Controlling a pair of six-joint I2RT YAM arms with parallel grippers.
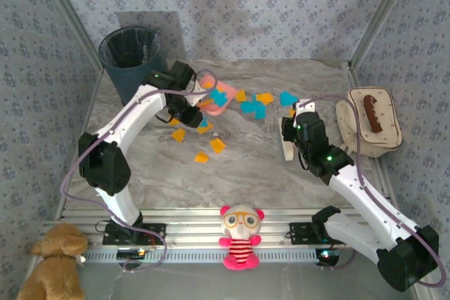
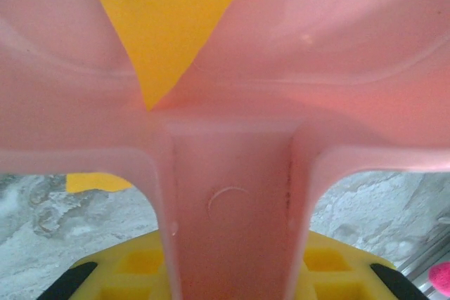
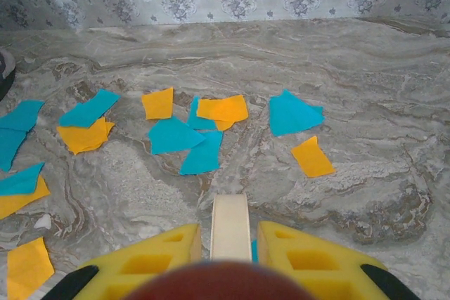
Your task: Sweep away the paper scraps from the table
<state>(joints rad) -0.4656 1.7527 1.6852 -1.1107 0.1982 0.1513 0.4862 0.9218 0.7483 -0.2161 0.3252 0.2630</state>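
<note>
Orange and cyan paper scraps (image 1: pixel 251 105) lie scattered over the middle of the marble table (image 1: pixel 253 177); more scraps (image 1: pixel 209 147) sit nearer the front. My left gripper (image 1: pixel 188 110) is shut on the handle of a pink dustpan (image 1: pixel 218 98), whose pan is held up above the table. In the left wrist view the handle (image 2: pixel 232 209) runs between the yellow fingers (image 2: pixel 133 265), and an orange scrap (image 2: pixel 169 19) lies in the pan. My right gripper (image 1: pixel 290 138) is shut on a cream flat sweeping tool (image 3: pixel 230 224), just short of the paper scraps (image 3: pixel 200 147).
A dark bin (image 1: pixel 131 54) stands at the back left. A cream bag (image 1: pixel 369 123) with a brown brush on it lies at the right edge. Plush toys (image 1: pixel 241 237) sit on the front rail. Patterned walls close the back and sides.
</note>
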